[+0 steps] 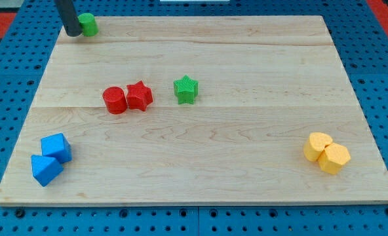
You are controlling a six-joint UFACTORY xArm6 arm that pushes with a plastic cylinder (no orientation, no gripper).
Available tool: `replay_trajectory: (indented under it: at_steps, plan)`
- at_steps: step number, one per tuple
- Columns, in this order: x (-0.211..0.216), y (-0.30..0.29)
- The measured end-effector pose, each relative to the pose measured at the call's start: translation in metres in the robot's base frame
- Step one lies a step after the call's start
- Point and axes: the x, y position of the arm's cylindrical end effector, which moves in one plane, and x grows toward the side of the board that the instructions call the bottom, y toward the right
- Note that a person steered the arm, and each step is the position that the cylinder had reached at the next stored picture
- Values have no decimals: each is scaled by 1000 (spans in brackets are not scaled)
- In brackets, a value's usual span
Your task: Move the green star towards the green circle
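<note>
Where the dark rod enters from the view's top left, my tip [73, 34] is seen resting on the wooden board [246, 59] near its top-left corner; nothing is gripped or carried by it, since it is a plain rod end. The tip is set just beside the green circle [88, 24], on that block's left, and whether the two actually touch cannot be told. The green circle is placed at the board's top edge, a short upright cylinder. The green star [186, 89] is found well apart from the tip, toward the middle of the board, lower and to the view's right of the green circle; it is untouched by the rod and stands clear of other blocks. Just to the star's left, a red star [139, 96] and a red circle [115, 100] are shown side by side and touching, the circle on the left. At the board's bottom-left corner two blue blocks are grouped, an upper blue cube [56, 147] and a lower blue block [46, 170], in contact with each other. At the bottom right, a yellow block [318, 146] and a yellow hexagon [333, 158] are pressed together; the board is surrounded by a blue perforated table [10, 98].
</note>
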Motion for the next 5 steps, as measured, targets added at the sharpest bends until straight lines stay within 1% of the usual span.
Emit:
replay_trajectory:
  at_steps: [1,3,4,5]
  plan:
    - [33,39]
    - [56,229]
    - [109,314]
    - [176,328]
